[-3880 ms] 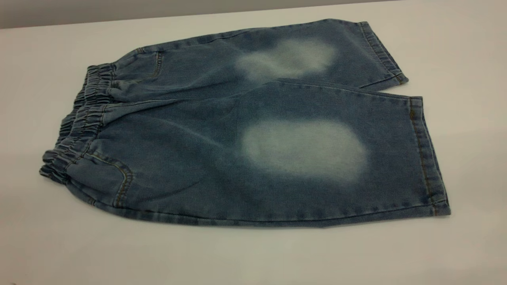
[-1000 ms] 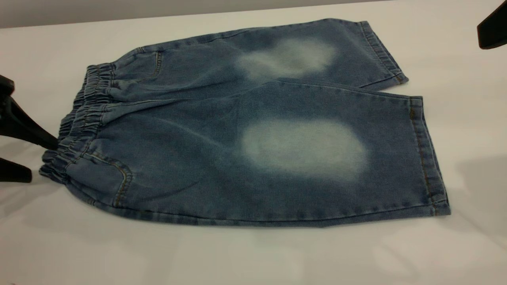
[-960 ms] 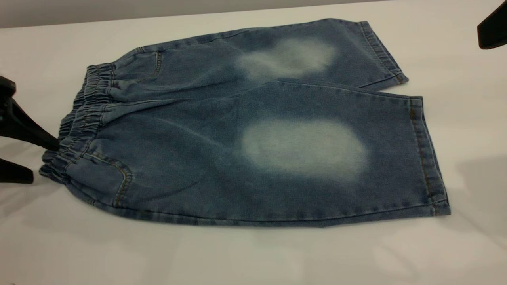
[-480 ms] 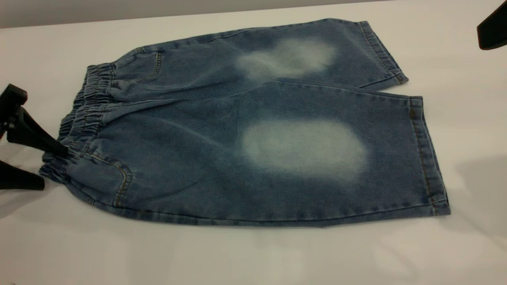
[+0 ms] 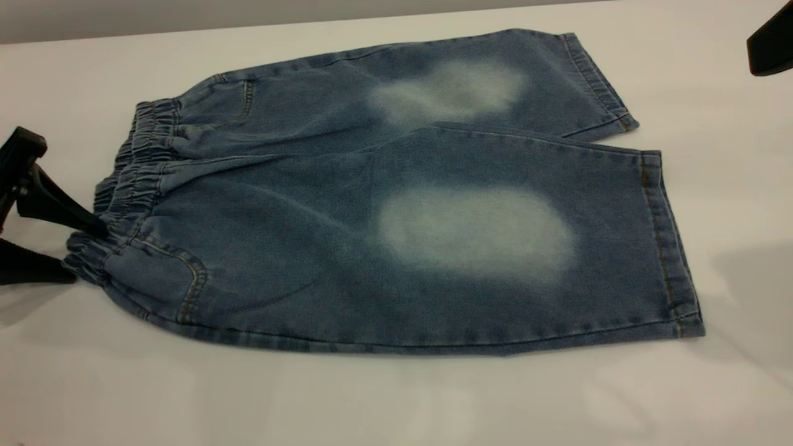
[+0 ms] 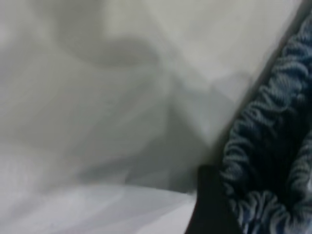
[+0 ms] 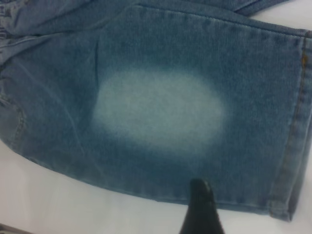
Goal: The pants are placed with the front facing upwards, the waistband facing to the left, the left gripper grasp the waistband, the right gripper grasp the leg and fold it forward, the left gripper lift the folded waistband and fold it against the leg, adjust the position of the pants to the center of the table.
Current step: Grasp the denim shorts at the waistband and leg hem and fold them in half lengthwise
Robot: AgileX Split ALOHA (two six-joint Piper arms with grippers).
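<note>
Pants point(image 5: 396, 204) lie flat on the table point(image 5: 396, 402), waistband point(image 5: 124, 192) leftward. Left claw point(image 5: 68, 251), open, straddles the waistband's near corner: grasp step; closing comes next. Right claw point(image 5: 771, 43) waits high above the leg point(image 5: 477, 235), partly open.

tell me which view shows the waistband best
The exterior view: the whole gathered waistband runs along the pants' left end. The left wrist view shows only a blurred close stretch of it; the right wrist view barely catches it at one corner.

soft even light, faint shadows, blurred left wrist view
</note>
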